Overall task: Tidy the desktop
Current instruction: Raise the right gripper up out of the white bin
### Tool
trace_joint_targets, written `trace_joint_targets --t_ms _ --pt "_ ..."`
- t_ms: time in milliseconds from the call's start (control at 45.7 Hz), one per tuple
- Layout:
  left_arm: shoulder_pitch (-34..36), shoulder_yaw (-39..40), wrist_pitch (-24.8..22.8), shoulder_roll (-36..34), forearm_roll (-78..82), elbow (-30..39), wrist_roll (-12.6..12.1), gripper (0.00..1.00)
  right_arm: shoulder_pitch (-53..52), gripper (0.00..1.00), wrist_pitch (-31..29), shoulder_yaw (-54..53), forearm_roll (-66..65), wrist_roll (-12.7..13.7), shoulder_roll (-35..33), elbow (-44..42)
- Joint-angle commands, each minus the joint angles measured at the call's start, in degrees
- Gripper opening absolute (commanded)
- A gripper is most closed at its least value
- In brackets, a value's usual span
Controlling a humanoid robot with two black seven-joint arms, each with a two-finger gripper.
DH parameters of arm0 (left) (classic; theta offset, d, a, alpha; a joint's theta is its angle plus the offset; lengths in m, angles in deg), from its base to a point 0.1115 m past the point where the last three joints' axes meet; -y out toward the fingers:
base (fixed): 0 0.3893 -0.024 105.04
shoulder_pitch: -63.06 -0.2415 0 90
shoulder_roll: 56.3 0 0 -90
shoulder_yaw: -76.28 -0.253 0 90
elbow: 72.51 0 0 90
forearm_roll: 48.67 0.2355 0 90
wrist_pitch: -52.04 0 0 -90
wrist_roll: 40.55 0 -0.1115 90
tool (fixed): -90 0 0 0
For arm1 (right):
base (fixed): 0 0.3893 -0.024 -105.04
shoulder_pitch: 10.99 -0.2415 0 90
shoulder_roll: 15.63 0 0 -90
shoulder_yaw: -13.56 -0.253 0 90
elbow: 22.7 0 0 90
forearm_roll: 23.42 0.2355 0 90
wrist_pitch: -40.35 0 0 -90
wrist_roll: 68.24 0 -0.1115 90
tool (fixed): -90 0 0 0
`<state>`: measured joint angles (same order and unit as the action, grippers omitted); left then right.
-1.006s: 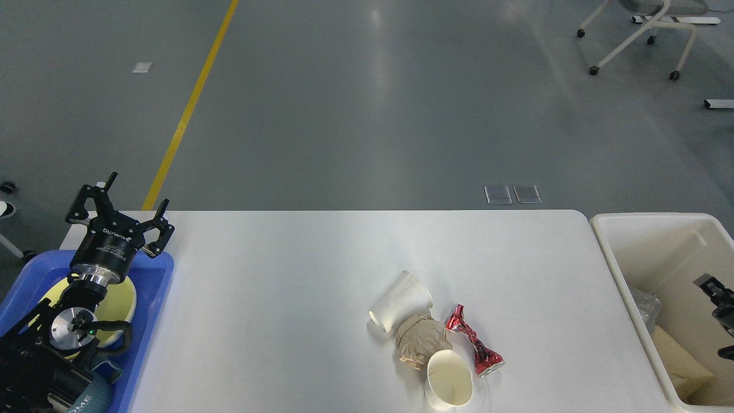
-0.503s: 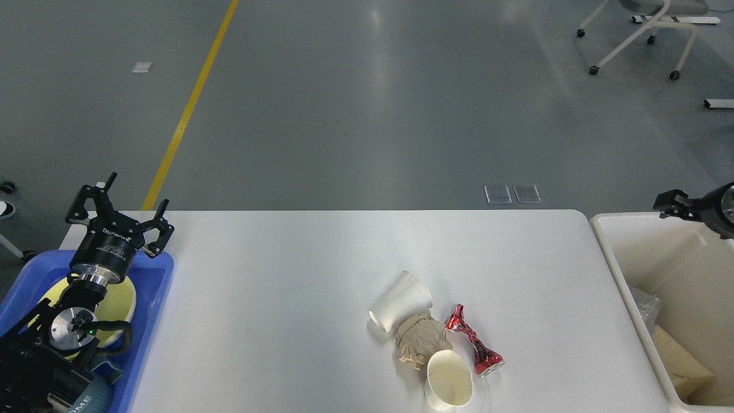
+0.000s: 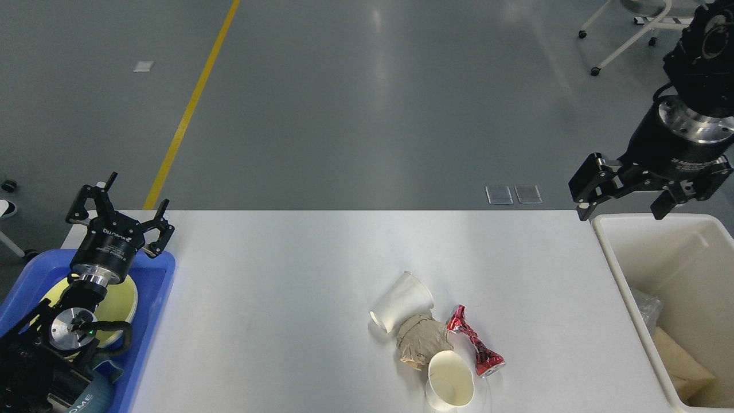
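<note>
The white desktop fills the lower view. On it, right of centre, lie a white paper cup on its side, a crumpled brown paper ball, a second white cup with its mouth up and a crushed red can. My left gripper is open and empty above the far end of the blue tray. My right gripper is open and empty, held high above the far left corner of the cream bin.
A blue tray at the left edge holds a yellow plate. A cream bin at the right edge holds crumpled plastic and paper. A wheeled chair stands on the floor beyond.
My right arm has risen out of the cream bin and swung up and left; its gripper now hangs above the bin's far left corner. The left arm and the litter have not moved.
</note>
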<state>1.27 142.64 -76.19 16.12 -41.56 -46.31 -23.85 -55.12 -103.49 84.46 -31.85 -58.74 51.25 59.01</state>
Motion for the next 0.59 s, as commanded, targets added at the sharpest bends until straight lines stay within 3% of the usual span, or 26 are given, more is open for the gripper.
trace_joint_targets --t_ms 0,569 --pt "0.0 0.0 0.0 0.0 0.0 0.0 0.0 0.96 -4.7 1.00 0.8 0.4 3.2 0.0 1.1 7.4" --pt "0.0 0.0 0.0 0.0 0.0 0.0 0.0 0.96 -2.9 0.98 7.0 -0.2 4.2 0.0 1.3 8.6"
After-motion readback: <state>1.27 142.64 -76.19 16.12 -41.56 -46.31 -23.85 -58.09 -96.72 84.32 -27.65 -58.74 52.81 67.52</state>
